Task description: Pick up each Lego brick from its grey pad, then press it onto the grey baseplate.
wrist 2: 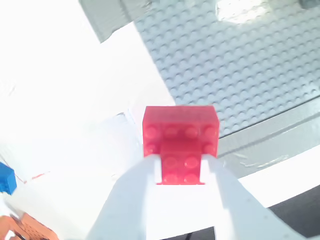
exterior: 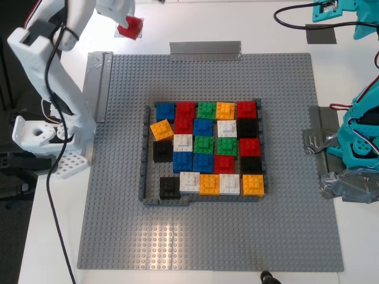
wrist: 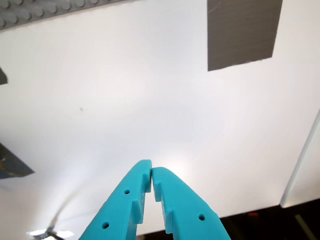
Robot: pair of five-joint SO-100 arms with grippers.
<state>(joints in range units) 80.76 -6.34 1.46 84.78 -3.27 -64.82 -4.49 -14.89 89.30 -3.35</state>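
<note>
My second gripper, white, is shut on a red Lego brick and holds it over the white table just off the grey baseplate's corner. In the exterior view this gripper and red brick are at the top left, above a small grey pad. My first gripper, teal, is shut and empty over bare table, short of another grey pad. Several coloured bricks sit on the baseplate inside a dark grey frame; an orange one lies tilted.
Long grey tape strips hold the baseplate's far edge and its edge on the exterior view's left. The teal arm's taped base stands at the right, the white arm's base at the left. A blue brick lies by the second gripper.
</note>
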